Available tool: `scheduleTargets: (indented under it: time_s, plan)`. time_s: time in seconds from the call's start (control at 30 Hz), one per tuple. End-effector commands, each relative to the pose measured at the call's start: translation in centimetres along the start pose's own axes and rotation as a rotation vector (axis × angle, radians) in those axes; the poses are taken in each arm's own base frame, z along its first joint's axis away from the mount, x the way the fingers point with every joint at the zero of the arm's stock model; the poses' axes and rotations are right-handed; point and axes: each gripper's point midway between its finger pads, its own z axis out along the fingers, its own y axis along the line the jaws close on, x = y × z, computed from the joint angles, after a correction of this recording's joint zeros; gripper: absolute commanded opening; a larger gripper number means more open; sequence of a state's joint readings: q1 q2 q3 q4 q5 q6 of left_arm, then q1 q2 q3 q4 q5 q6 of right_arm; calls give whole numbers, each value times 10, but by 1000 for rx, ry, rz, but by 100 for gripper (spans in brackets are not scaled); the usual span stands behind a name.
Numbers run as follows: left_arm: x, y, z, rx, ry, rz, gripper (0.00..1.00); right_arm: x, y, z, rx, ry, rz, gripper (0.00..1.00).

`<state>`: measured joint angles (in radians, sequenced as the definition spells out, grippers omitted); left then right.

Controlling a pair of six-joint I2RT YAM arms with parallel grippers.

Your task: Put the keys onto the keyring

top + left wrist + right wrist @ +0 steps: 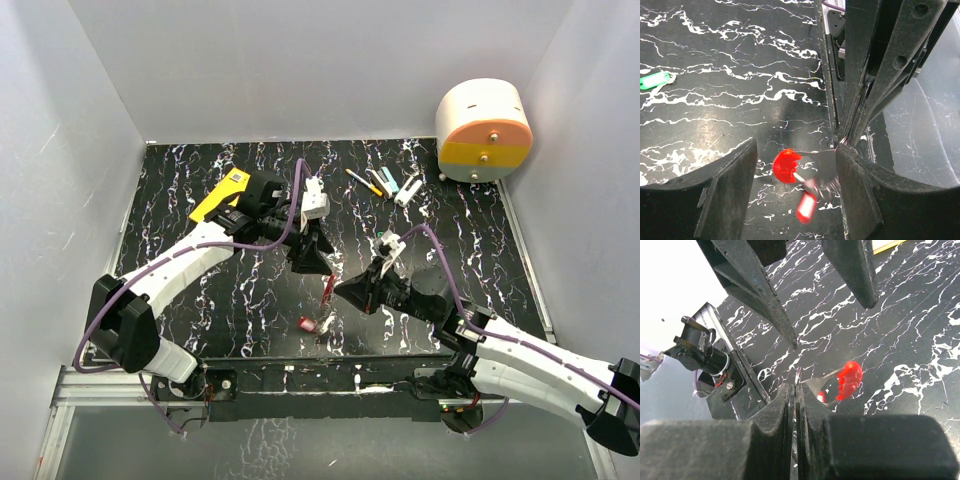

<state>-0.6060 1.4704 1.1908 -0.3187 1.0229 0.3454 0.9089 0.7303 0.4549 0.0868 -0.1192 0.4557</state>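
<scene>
Bright, even light, soft shadows (keys (786, 165) blurred)

Black white-veined surface (490, 250): round white-orange-yellow drawer unit (484, 128) — far right corner; pens and markers (385, 185) beside it; flat yellow box (212, 202) — far left; green plastic tag (654, 80).

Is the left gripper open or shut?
Open. The left gripper has its fingers wide apart, with the red key showing between them.

The gap between the left end effector (312, 265) and the right end effector (340, 288) is narrow. The red key (327, 290) pinched by the right one hangs in it (more keys (314, 323) lie just below). Bare worktop (250, 300) opens on either side. The yellow box (220, 195), pens (385, 183) and round container (484, 130) crowd the back.
</scene>
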Motion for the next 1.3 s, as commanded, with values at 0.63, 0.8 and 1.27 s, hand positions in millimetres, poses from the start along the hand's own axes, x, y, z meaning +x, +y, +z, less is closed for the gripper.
scheduleTargets:
  time_s: [0.63, 0.8, 1.27]
  plan:
    - [-13, -50, -10, 170, -36, 7, 63, -73, 37, -12, -69, -285, -45, 8]
    - [-14, -47, -7, 172, -43, -6, 63, -74, 44, -8, -84, -293, -55, 8]
    - [-22, -64, -11, 255, -80, -23, 55, -76, 50, -10, -54, -350, -64, 8]
